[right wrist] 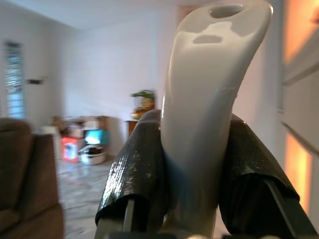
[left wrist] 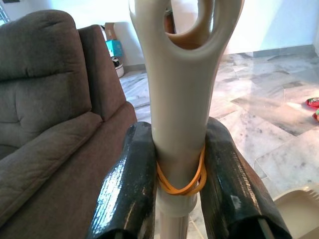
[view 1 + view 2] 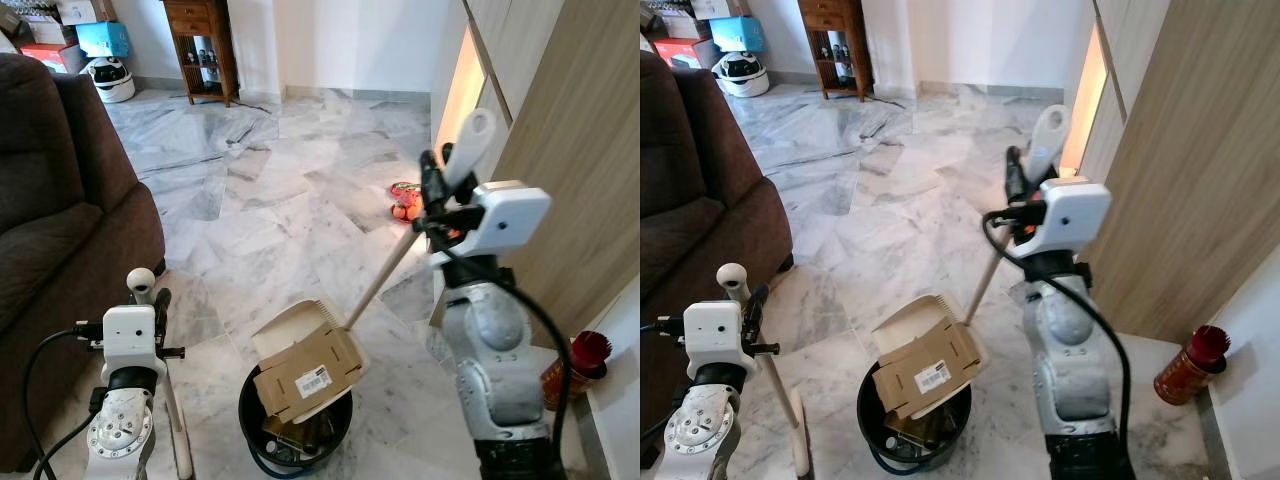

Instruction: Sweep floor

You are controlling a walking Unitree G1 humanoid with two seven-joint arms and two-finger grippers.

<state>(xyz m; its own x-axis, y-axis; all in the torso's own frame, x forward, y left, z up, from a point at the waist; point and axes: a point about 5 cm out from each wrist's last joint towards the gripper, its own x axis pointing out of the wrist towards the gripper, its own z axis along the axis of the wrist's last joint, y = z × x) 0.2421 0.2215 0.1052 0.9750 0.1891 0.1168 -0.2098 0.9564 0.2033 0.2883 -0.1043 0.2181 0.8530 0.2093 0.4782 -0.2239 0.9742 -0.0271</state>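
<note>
My left gripper (image 3: 150, 300) is low at the front left, shut on the cream broom handle (image 3: 141, 281), which stands nearly upright. In the left wrist view both fingers (image 2: 127, 184) clamp that handle (image 2: 182, 99) at an orange rubber band. My right gripper (image 3: 440, 195) is raised on the right and shut on the top of the long dustpan handle (image 3: 470, 145). The cream dustpan (image 3: 295, 325) is tilted over a black bin (image 3: 262, 432) directly in front of me. A piece of cardboard (image 3: 305, 375) lies across the bin's mouth.
A brown sofa (image 3: 60, 220) fills the left side. A wood-panelled wall (image 3: 580, 150) runs along the right, with a red container (image 3: 575, 365) at its foot. Small red and orange objects (image 3: 405, 200) lie on the marble floor (image 3: 280, 190). A wooden cabinet (image 3: 200, 45) stands far back.
</note>
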